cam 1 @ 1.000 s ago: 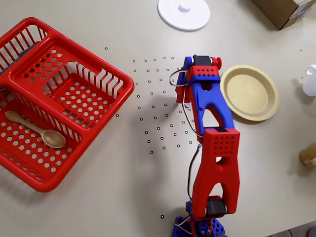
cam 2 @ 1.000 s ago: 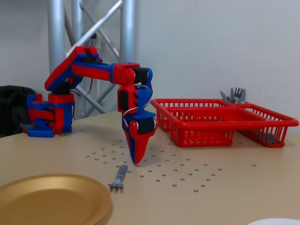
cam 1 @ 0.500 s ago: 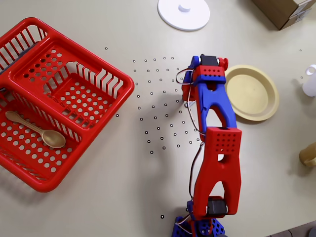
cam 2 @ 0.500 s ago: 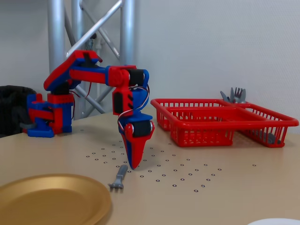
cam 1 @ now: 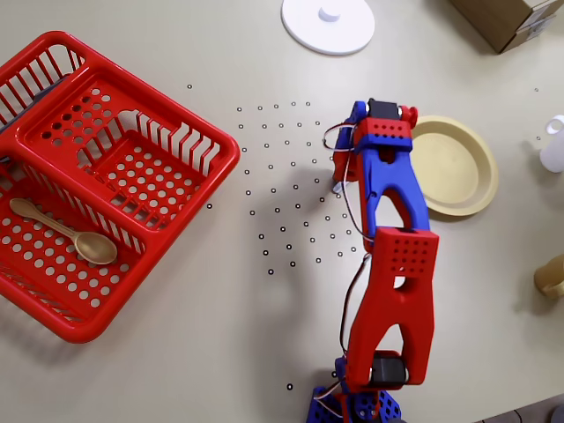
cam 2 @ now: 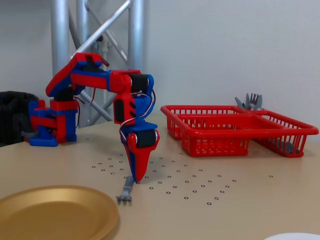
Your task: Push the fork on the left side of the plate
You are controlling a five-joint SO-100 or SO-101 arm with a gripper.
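In the overhead view my arm hides the fork; the wrist has slid toward the plate, and the red basket sits well apart. In the fixed view the gripper, fingers pressed together into one point, has come against the handle of the fork, which lies just beside the plate. The push looks only just begun.

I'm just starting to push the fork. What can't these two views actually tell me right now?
- Overhead view: fork hidden under the arm.
- Fixed view: gripper tip meets the fork handle; contact unclear, jaws unreadable.
- Fixed view: plate cut off by the frame's bottom edge.
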